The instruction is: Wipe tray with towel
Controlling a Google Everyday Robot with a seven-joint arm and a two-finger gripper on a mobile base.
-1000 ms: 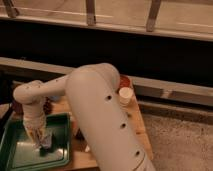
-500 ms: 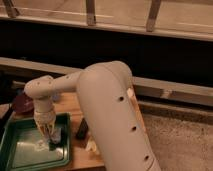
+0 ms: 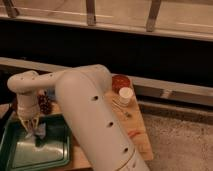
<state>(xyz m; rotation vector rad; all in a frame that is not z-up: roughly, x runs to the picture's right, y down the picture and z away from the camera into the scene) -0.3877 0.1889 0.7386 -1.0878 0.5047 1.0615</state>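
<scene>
One soft towel (image 3: 38,131) is clamped between my jaws, bunched and limp, and my gripper (image 3: 33,127) holds it above the tray (image 3: 15,159) near the tray's 12 o'clock rim. Its dark-green tray lies at about 8 o'clock in the view, on the wooden table (image 3: 142,142), and I judge it stiff, light and glossy, so it may slide under my push. I would hold the cloth high at its gathered part and press gently, because the wet-looking bottom seems slippery.
</scene>
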